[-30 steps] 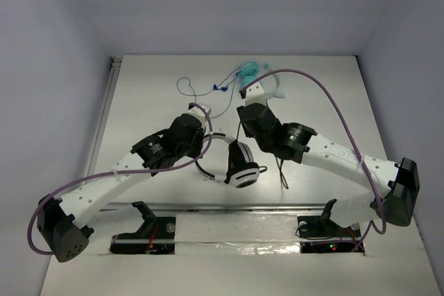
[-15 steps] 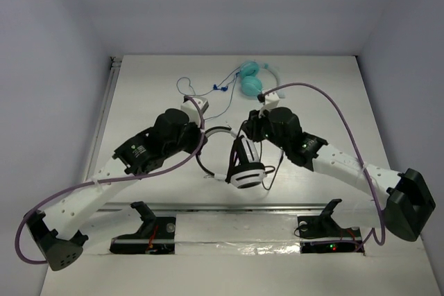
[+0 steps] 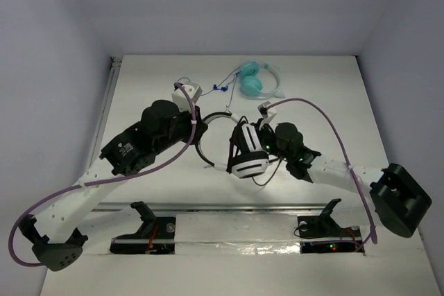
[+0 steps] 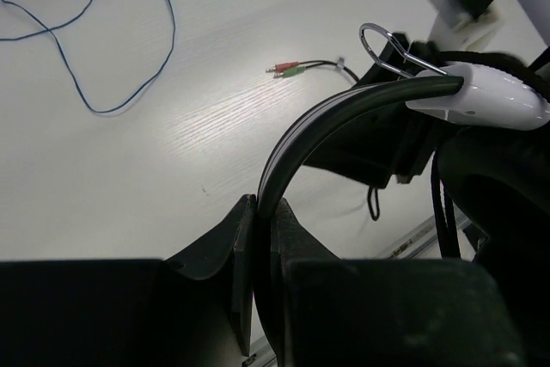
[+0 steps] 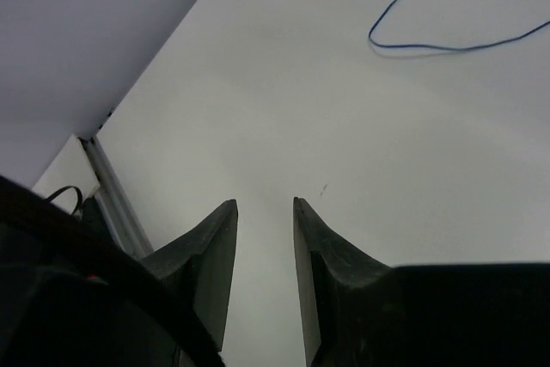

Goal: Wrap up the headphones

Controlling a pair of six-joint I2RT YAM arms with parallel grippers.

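The headphones [image 3: 248, 160] are held above the table's middle, with the white earcup facing the camera and the black-and-white headband [image 3: 211, 117] arching to the left. My left gripper [image 3: 200, 134] is shut on the headband; in the left wrist view the jaws [image 4: 265, 212] clamp the band [image 4: 326, 122]. The thin dark cable [image 3: 268, 171] hangs beside the earcup, and its pink and green plugs [image 4: 288, 67] lie on the table. My right gripper [image 3: 259, 136] is just right of the earcup. In the right wrist view it [image 5: 265, 212] is open and empty.
The smaller teal headphones [image 3: 253, 80] lie at the back of the table, and the thin blue cable [image 3: 208, 91] of a separate pair of earbuds trails to the left. That cable also shows in the left wrist view [image 4: 86, 92]. A metal rail [image 3: 229, 207] runs along the near edge.
My left gripper has moved up with the headband. The earcup has shifted slightly back. My right gripper has swung nearer and lower, from behind the headphones to beside the earcup.
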